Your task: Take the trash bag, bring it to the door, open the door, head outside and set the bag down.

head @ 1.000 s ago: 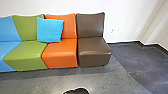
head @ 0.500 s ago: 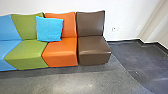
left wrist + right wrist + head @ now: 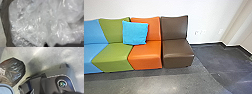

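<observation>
Crumpled clear plastic of the trash bag (image 3: 37, 27) lies very close in the left wrist view, bordered by a dark, wrinkled edge. Dark, blurred shapes overlap it along the bottom of that view. In the right wrist view, the shiny black side of the bag (image 3: 16, 70) bulges beside the robot's dark base, above the grey floor. Whether the bag touches the floor I cannot tell. The state of both grippers, and any hold on the bag, cannot be made out.
Ahead stands a row of blue, green, orange and brown seats (image 3: 177, 53), with a bright blue cushion (image 3: 135, 32) on it. Behind rises a white wall (image 3: 209, 15). Darker floor (image 3: 219, 60) stretches to the right. A round blue-grey part (image 3: 5, 90) sits near the bag.
The head camera's picture has shifted slightly. A dark shape at its bottom edge a second ago has gone out of view.
</observation>
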### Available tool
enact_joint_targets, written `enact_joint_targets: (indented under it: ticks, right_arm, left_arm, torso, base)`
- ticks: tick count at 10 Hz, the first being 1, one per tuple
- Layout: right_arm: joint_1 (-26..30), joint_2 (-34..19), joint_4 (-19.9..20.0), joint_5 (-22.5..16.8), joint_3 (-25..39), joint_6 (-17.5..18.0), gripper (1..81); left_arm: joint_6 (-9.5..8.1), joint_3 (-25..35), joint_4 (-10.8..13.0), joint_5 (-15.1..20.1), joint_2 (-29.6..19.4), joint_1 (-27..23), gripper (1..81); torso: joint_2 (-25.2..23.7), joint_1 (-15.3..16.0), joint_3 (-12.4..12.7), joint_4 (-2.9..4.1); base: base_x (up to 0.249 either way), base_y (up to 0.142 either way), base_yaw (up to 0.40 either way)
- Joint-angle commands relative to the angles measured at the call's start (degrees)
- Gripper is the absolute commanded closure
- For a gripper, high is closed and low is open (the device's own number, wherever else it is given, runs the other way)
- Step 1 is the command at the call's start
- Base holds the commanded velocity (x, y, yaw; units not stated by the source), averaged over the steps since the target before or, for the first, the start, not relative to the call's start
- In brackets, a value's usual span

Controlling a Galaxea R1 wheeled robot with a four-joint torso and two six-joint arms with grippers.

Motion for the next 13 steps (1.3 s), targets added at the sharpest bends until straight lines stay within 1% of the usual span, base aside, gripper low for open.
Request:
enact_joint_targets:
  ticks: [1,2,3,5,6,7,8,9,10,11,12,13]
  right_arm:
    - [-0.24,0.21,0.37,-3.06,-1.84,-1.51,1.0]
    - [-0.94,1.61,0.03,-2.71,-3.41,-1.51,1.0]
    - [-1.64,2.76,-0.42,-2.27,-4.65,-1.51,1.0]
    - [-3.06,5.66,-1.38,-2.18,-8.16,-1.6,1.0]
    - [-3.93,6.97,-1.47,-2.18,-10.09,-1.6,1.0]
    - [-4.81,8.12,-1.91,-2.09,-11.67,-1.95,1.0]
    - [-5.69,9.36,-2.0,-1.65,-13.27,-2.13,1.0]
    - [-6.39,10.85,-2.44,-1.12,-14.94,-2.13,1.0]
    - [-7.18,12.34,-2.61,-1.12,-16.61,-2.13,1.0]
    - [-8.06,13.74,-2.96,-0.86,-17.75,-2.3,1.0]
    - [-9.03,15.15,-3.41,0.54,-19.15,-2.3,1.0]
    - [-9.82,16.74,-3.49,1.16,-21.35,-2.39,1.0]
  left_arm:
    - [2.34,0.08,0.08,4.14,-1.49,-1.34,81.1]
    - [3.49,-0.27,0.08,3.96,-1.14,-0.02,81.1]
    - [4.02,-1.33,0.08,3.96,-0.17,1.12,81.1]
    - [6.65,-4.39,-0.01,3.96,2.37,3.49,81.1]
    - [7.43,-5.88,0.08,3.96,3.43,4.81,81.1]
    - [9.01,-7.38,0.0,3.96,4.48,6.39,81.1]
    - [10.17,-8.71,0.08,3.87,5.46,7.98,81.1]
    - [11.49,-10.2,-0.01,3.87,6.69,9.21,81.1]
    - [12.89,-12.22,-0.01,3.87,8.0,10.88,81.1]
    - [14.03,-14.5,-0.01,3.87,9.49,12.28,81.1]
    - [15.43,-16.78,0.0,3.87,11.25,13.52,81.1]
    - [17.54,-20.03,-0.09,3.87,13.61,14.75,81.1]
  torso:
    - [5.43,-3.49,5.01,0.0]
    - [7.44,-4.83,6.86,0.0]
    - [9.8,-6.4,9.06,0.0]
    - [13.75,-9.0,12.7,0.0]
    - [15.81,-10.38,14.63,0.0]
    - [17.86,-11.74,16.52,0.0]
    - [19.94,-13.11,18.45,0.0]
    - [22.04,-14.49,18.57,0.0]
    - [24.16,-15.93,17.05,0.0]
    - [25.51,-16.89,17.77,0.0]
    - [26.87,-17.75,18.16,0.0]
    - [28.77,-18.97,18.51,0.0]
  base:
    - [0.0,0.0,0.0]
    - [0.0,0.0,0.0]
    - [0.0,0.0,0.0]
    - [0.0,0.0,0.0]
    - [0.0,0.0,0.0]
    - [0.0,0.0,0.0]
    - [0.0,0.0,0.0]
    - [0.0,0.0,0.0]
    - [0.0,0.0,0.0]
    - [0.0,0.0,0.0]
    - [0.0,0.0,0.0]
    - [0.0,0.0,0.0]
